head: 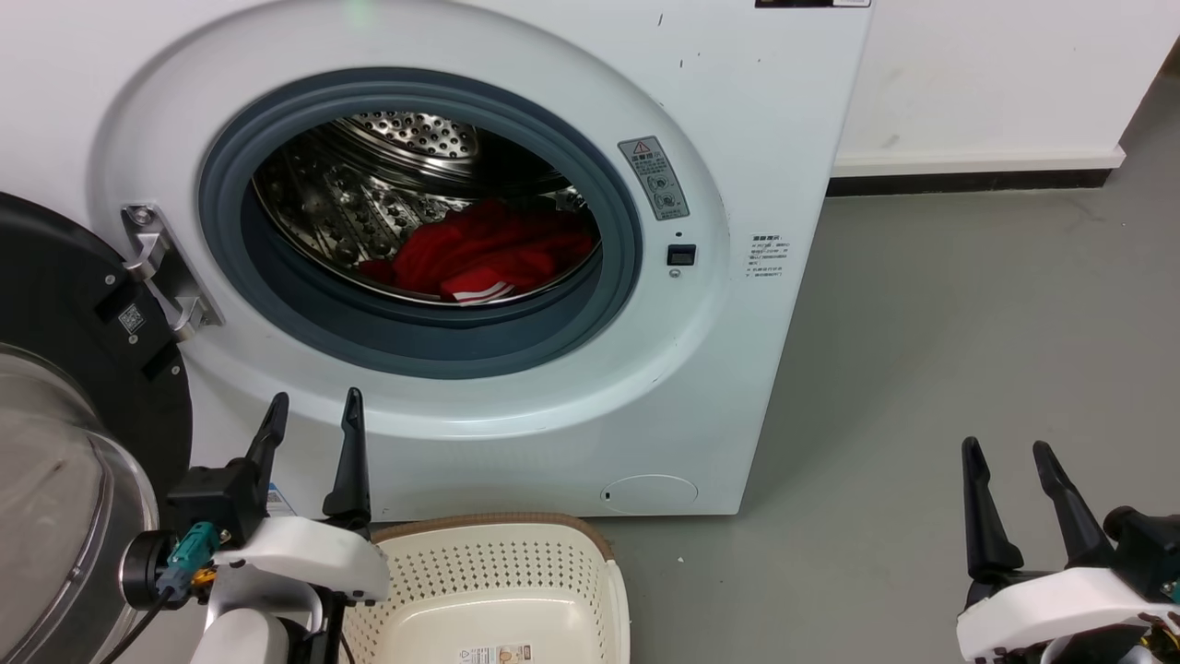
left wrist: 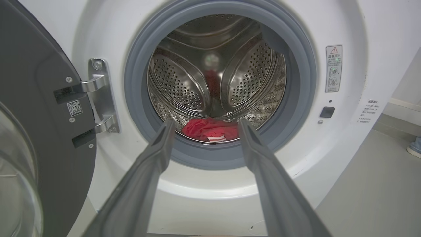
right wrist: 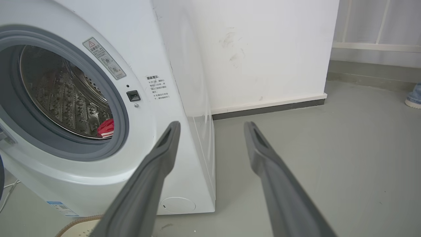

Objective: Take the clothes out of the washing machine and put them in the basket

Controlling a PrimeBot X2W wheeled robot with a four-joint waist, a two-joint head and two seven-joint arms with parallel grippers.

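Observation:
The white washing machine [head: 737, 111] stands with its door [head: 55, 369] swung open to the left. Red clothes [head: 484, 254] with white stripes lie at the bottom of the steel drum, also seen in the left wrist view as clothes [left wrist: 210, 129] and in the right wrist view as clothes [right wrist: 107, 127]. The cream basket [head: 498, 572] sits on the floor just below the porthole. My left gripper [head: 313, 408] is open and empty, outside the machine below the porthole rim, left of the basket. My right gripper [head: 1007, 454] is open and empty over the floor at the lower right.
Grey floor [head: 968, 350] stretches to the right of the machine up to a white wall [head: 996, 74] with a dark skirting. A person's shoe [right wrist: 414, 97] shows at the far right edge. The open door's glass bowl [head: 46, 498] bulges at the lower left.

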